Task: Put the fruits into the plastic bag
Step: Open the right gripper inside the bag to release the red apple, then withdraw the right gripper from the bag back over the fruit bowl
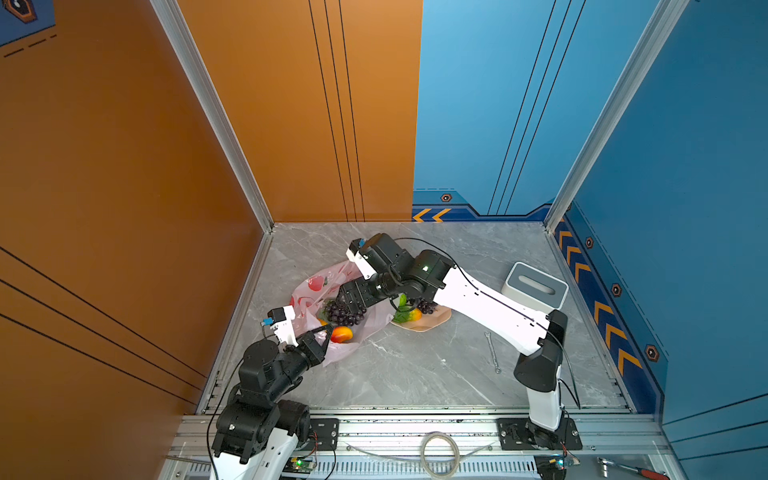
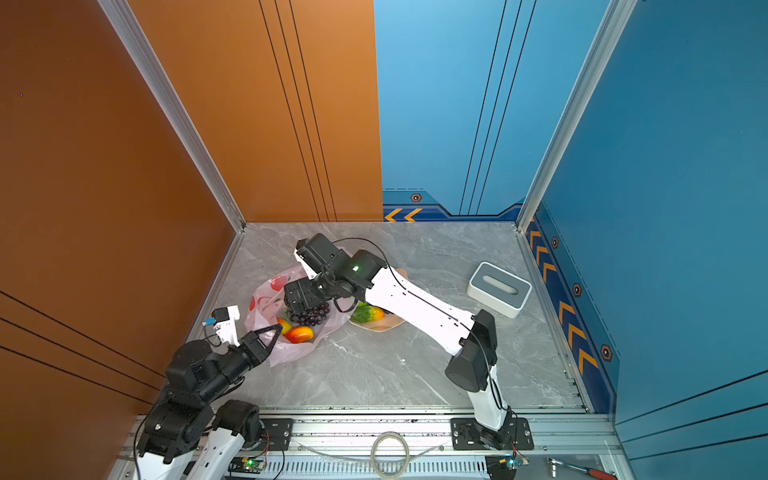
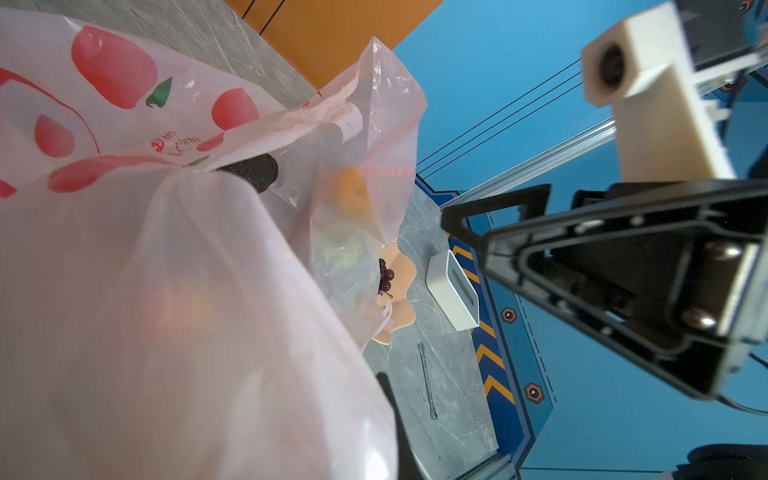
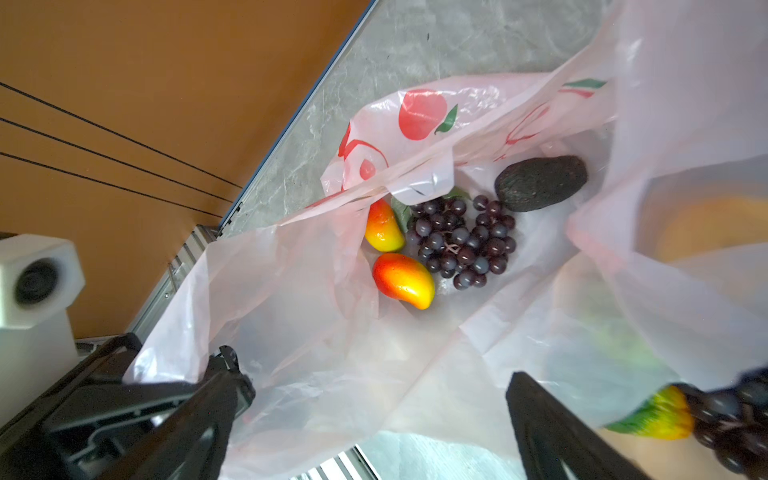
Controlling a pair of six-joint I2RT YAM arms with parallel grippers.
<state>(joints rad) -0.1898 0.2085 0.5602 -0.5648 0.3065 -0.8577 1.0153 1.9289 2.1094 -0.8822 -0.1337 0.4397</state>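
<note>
Currently the plastic bag (image 1: 316, 286) lies on the left part of the marble surface (image 1: 415, 374), mouth facing up and held wide.

Left gripper (image 1: 326, 332): pressed together on the bag's near rim. The thin film bunches at its tip in both top views.

Right gripper (image 1: 353, 301): reaches across the middle and hangs over the bag mouth. Its jaws are spread, and the right wrist view shows the fruit in the bag beyond them.

Inside the bag, right wrist view:
- grape bunch (image 4: 461, 241), roughly central
- two red-yellow fruits (image 4: 403, 280), side by side and touching the grapes
- black avocado (image 4: 540, 183), just beside the grapes on the opposite side

Outside the bag: the peach bowl (image 1: 432, 324) sits just to the right of it, partly under the right arm. It holds a green-orange fruit (image 1: 409, 316) and a second grape bunch (image 1: 426, 307). The rest of its contents are hidden by the arm.

Well to the right are a grey-topped white box (image 1: 534, 286) and a wrench (image 1: 492, 351), both apart from the bag.
</note>
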